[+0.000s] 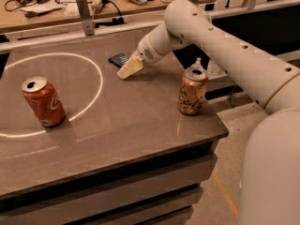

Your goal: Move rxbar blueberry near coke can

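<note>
The rxbar blueberry point(118, 59) is a small flat dark blue wrapper lying on the grey table point(117, 121) toward the back, partly hidden by my gripper. My gripper point(128, 70), with pale yellow fingers, hovers just in front of and to the right of the bar, pointing down-left at the tabletop. The coke can point(43, 101), red-orange with white script and a silver top, stands upright at the table's left, on the edge of a bright white ring of light point(96, 74).
A peach/tan can with dark script point(192, 91) stands upright near the table's right edge, below my arm point(220, 41). A metal post point(84, 14) rises at the back edge. A cluttered bench with cables lies behind. The table's front edge drops to the floor.
</note>
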Tool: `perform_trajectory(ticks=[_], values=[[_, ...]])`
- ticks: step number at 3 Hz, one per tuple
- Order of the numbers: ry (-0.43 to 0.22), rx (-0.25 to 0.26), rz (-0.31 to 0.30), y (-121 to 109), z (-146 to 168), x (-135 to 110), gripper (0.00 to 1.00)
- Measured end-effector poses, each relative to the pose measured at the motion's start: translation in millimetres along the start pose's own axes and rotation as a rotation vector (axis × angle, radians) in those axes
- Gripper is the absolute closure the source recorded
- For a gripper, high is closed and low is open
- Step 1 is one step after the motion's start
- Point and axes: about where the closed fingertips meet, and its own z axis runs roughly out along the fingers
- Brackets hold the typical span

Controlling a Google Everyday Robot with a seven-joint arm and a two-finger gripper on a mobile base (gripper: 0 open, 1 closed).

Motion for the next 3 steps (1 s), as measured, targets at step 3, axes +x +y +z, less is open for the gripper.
perform_trajectory(ticks=[3], values=[[0.000,0.000,0.000,-0.2,-3.7,-3.8,1.00]])
